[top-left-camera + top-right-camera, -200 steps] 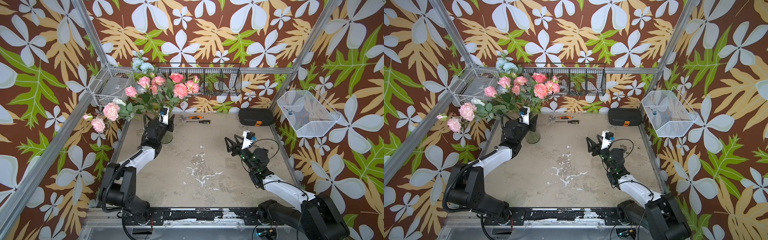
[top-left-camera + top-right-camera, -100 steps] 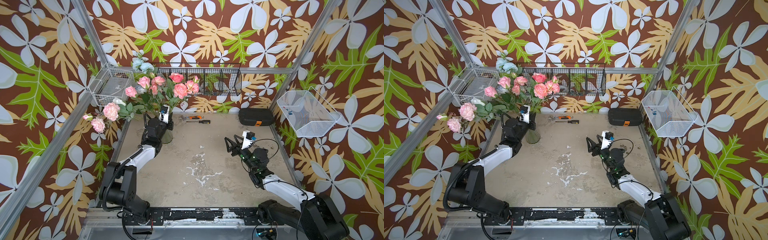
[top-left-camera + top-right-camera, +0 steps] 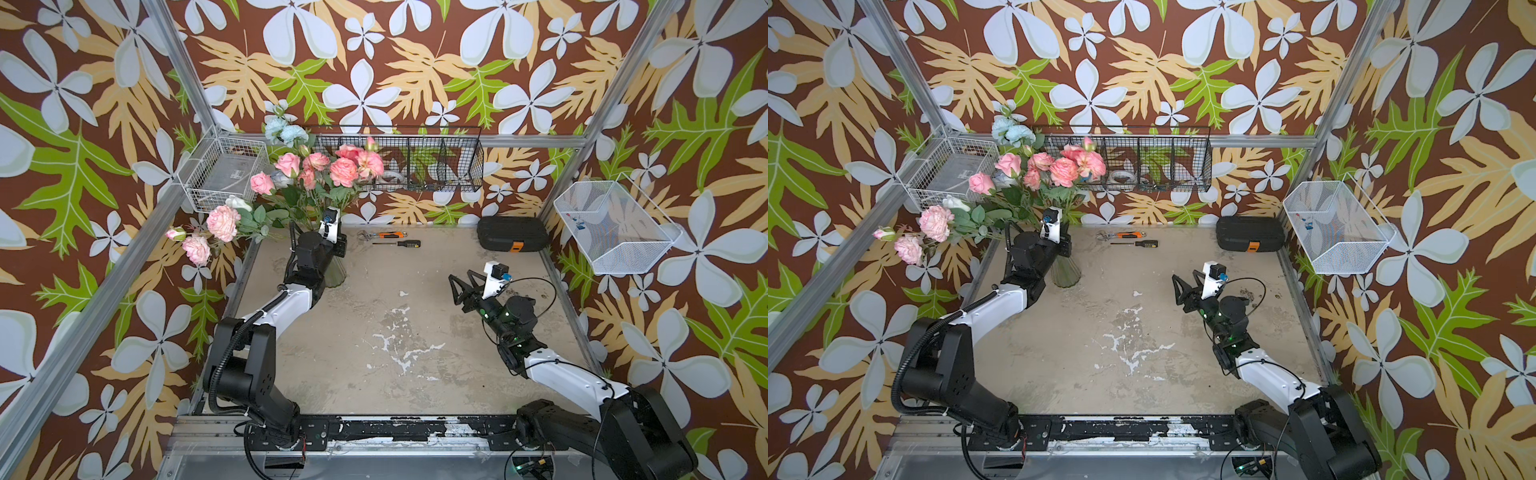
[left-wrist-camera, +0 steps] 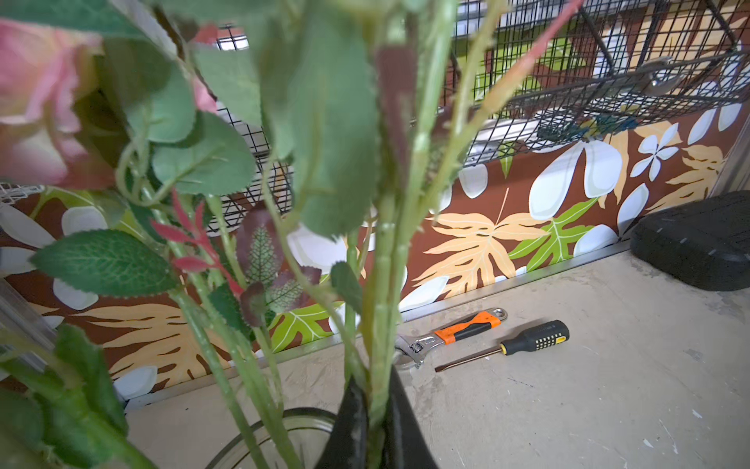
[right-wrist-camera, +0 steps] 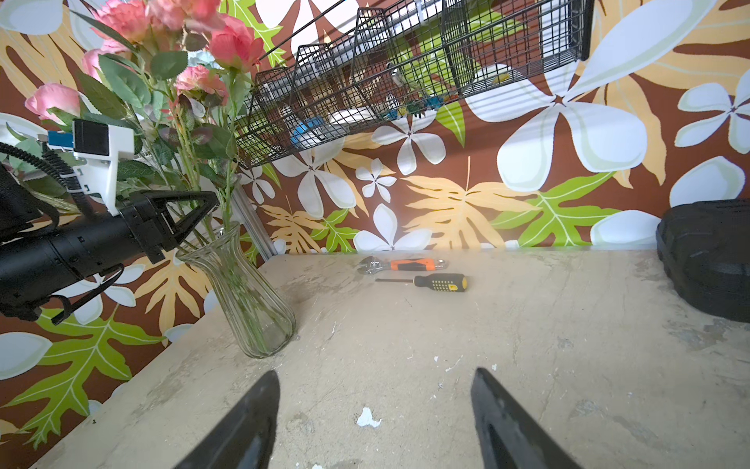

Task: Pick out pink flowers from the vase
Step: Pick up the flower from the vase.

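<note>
Left arm, right arm: black joints, white links, black cables.

The vase stood in the table's far left corner, flowers in it. To its right, by the back wall, lay a wrench, a screwdriver just before it, and a case farther right.

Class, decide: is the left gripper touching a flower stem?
Touching. In the left wrist view the left gripper is pinched shut on a green stem just above the vase rim, with no gap.
</note>
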Motion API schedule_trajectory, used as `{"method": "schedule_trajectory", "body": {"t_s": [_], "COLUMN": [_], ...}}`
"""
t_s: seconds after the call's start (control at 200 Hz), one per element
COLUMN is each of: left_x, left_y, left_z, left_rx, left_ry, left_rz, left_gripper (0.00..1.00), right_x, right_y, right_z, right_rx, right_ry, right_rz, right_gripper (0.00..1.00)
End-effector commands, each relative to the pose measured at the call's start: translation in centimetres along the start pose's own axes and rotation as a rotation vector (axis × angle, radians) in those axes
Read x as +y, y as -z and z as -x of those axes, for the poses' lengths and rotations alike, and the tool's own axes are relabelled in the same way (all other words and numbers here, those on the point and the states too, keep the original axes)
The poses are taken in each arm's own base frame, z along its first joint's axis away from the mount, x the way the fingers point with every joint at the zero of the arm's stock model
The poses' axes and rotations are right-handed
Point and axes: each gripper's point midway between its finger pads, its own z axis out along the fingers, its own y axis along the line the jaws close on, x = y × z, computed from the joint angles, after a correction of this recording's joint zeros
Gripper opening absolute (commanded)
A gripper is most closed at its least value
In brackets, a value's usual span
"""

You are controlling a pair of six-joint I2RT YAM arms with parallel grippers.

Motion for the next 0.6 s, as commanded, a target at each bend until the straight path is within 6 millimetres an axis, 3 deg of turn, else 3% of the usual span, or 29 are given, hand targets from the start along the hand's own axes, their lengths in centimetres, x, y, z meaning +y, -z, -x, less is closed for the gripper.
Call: {"method": "schedule_trajectory", "body": {"t_s": [0.0, 0.596], "left_x": [0.1, 1.0], "left_y": [0.4, 2.9], "left_z": [1.3, 5.6], "left_rx": [-0.036, -0.115], "left_ry": [0.011, -0.015], "left_rz": [0.004, 0.035], "left_gripper": [0.06, 0.05], "right_x": [0.1, 0.2], "right_y": [-0.1, -0.4], "right_z": [0.6, 0.4], "right_rx": [-0.027, -0.016], "right_ry": [-0.002, -0.008], "right_rz": [0.004, 0.012], "right_gripper": [0.74, 0.74]}}
